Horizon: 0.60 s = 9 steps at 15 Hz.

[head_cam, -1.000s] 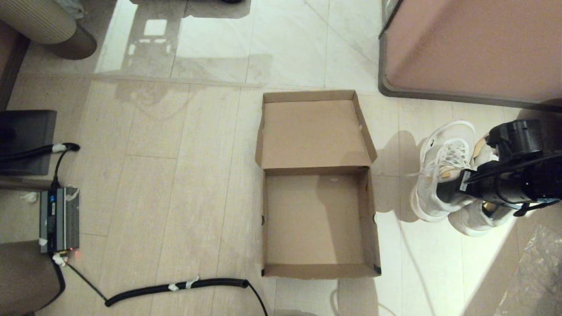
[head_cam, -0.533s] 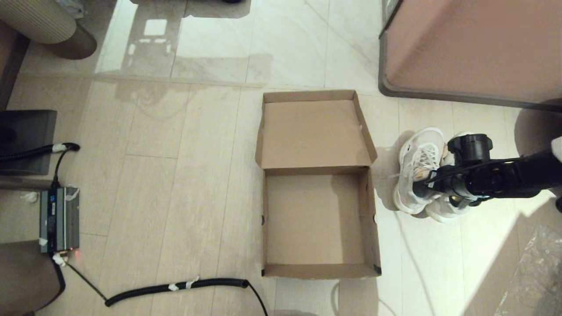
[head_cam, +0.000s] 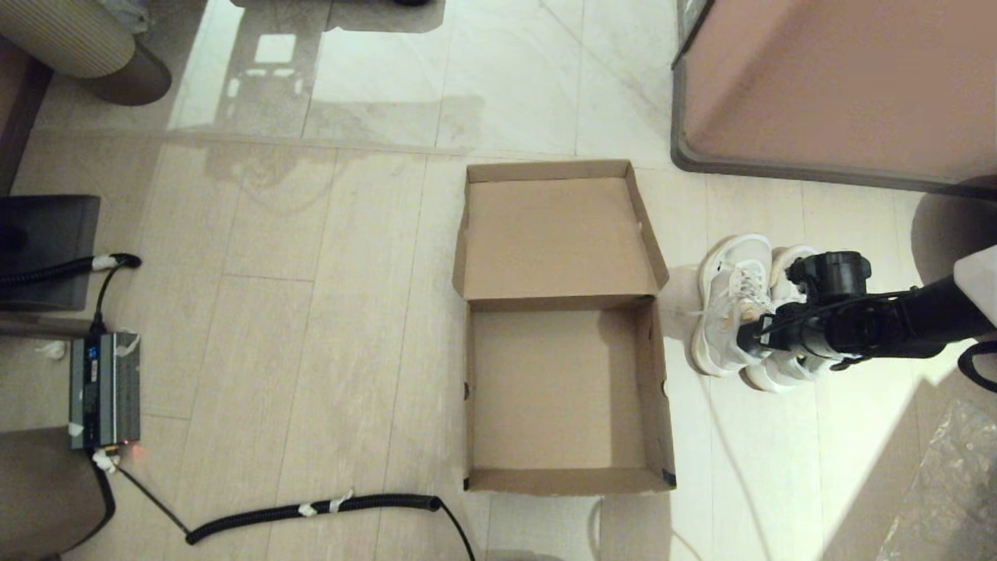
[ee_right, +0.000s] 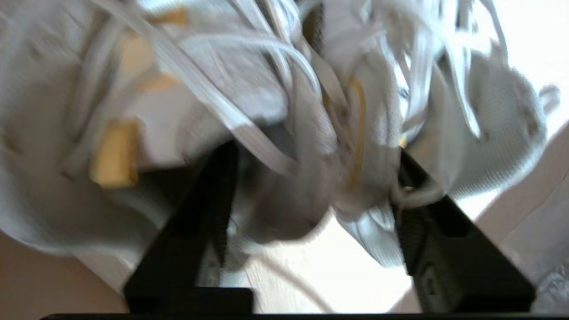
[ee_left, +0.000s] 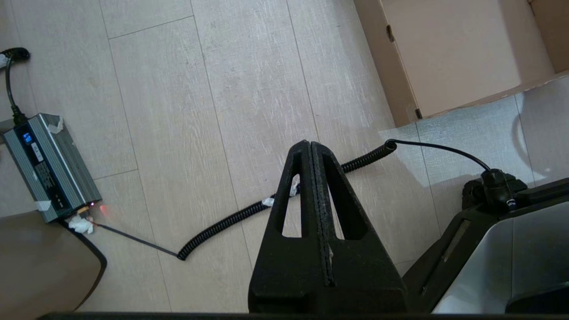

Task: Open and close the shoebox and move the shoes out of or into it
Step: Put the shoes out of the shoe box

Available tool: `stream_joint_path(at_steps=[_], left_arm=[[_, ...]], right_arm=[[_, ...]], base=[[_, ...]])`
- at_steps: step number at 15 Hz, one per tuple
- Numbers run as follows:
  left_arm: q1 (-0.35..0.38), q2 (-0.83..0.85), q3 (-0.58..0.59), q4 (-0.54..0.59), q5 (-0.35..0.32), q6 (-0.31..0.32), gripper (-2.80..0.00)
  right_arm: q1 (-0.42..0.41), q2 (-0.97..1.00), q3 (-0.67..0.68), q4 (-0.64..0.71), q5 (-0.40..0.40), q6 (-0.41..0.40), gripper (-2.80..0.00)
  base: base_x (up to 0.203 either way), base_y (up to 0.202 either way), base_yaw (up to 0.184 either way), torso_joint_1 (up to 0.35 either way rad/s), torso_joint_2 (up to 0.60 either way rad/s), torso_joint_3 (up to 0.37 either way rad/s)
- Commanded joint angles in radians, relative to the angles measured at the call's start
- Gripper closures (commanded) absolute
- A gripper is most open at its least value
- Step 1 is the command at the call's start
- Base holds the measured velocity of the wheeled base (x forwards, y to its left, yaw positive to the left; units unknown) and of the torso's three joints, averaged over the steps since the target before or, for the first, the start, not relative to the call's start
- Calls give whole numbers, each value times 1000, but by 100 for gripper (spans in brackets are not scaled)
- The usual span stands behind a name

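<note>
The brown shoebox [head_cam: 658,389] lies open and empty on the floor, its lid [head_cam: 557,234] folded back flat on the far side. To the right of the box, close beside its right wall, are the two white sneakers [head_cam: 728,312], pressed together. My right gripper [head_cam: 759,335] is shut on them, one finger on each outer side of the pair. In the right wrist view the shoes [ee_right: 200,89] fill the space between the fingers of the right gripper [ee_right: 313,153]. My left gripper [ee_left: 310,144] is shut and empty above the floor, near the box's corner [ee_left: 444,53].
A large pinkish-brown cabinet [head_cam: 841,86] stands at the far right. A coiled black cable [head_cam: 311,510] and a grey power unit [head_cam: 105,389] lie on the floor to the left. Crinkled plastic [head_cam: 950,483] lies at the near right.
My right gripper has carried the two shoes leftward, closer to the box's right wall. They look smaller, as if lower. The box has not moved.
</note>
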State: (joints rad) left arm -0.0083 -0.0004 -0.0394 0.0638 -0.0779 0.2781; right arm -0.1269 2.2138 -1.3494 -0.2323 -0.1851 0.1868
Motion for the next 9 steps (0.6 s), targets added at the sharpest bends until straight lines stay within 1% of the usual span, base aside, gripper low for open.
stream_joint_path(at_steps=[1,3,5,6,9], left_arm=[[1,0,2,-4,1,0,0],[1,0,3,-7,1,-10,0],[1,0,3,-7,1,-11,0],[1,0,3,-7,1,-10,0],[1,0,3,-7,1,-10,0]], right_arm=[[-4,-75,47,-2,1,0,-280],[-5,-209,129,-2,3,1,-280],[-5,-392,256,-2,15,3,-280],[-3,-490,338,-2,26,3,-280],[8,-797,670,-3,67,2,-280]], base=[[0,0,0,0,0,0],[0,0,0,0,0,0],[0,0,0,0,0,0],[0,0,0,0,0,0],[0,0,0,0,0,0]])
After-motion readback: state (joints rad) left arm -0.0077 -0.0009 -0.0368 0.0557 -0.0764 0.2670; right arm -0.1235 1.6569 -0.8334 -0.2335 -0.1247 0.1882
